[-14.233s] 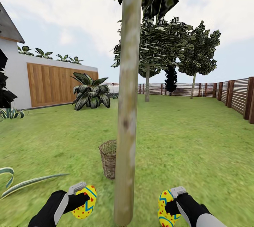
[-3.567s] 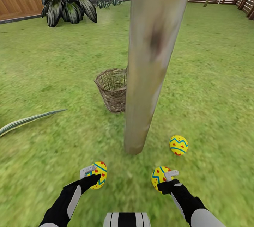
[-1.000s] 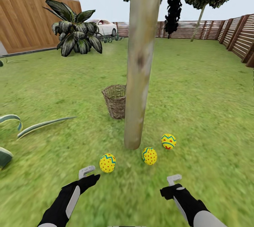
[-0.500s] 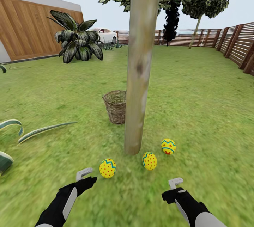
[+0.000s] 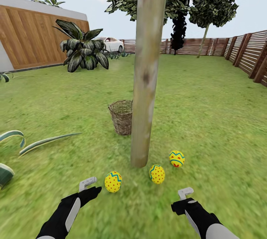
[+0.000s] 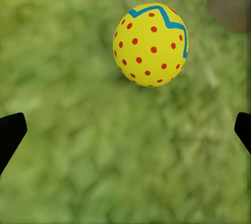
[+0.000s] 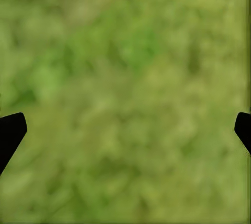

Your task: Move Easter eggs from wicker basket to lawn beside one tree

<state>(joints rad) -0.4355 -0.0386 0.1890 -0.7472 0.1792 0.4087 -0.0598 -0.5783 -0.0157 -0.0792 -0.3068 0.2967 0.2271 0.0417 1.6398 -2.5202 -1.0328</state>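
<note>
Three yellow Easter eggs lie on the lawn [image 5: 207, 120] around the foot of the tree trunk [image 5: 146, 83]: one [image 5: 113, 182] at its near left, one [image 5: 157, 174] just in front, one [image 5: 177, 158] at its right. The wicker basket [image 5: 121, 117] stands behind the trunk, partly hidden by it. My left gripper [image 5: 87, 185] is open, a short way left of the nearest egg, which the left wrist view shows as a dotted egg [image 6: 151, 44] on grass. My right gripper [image 5: 184, 193] is open over bare grass, below the right-hand egg.
A striped agave's leaves [image 5: 40, 141] reach in from the left. A large dark-leaved plant [image 5: 83, 49] and a white car [image 5: 109, 44] stand far back left by a wooden wall. A slat fence [image 5: 252, 55] runs along the right and back, with more trees [image 5: 207, 5].
Both eggs I held are down on the grass by the trunk and both grippers have opened and drawn back. Over the last second the head view has tilted up slightly.
</note>
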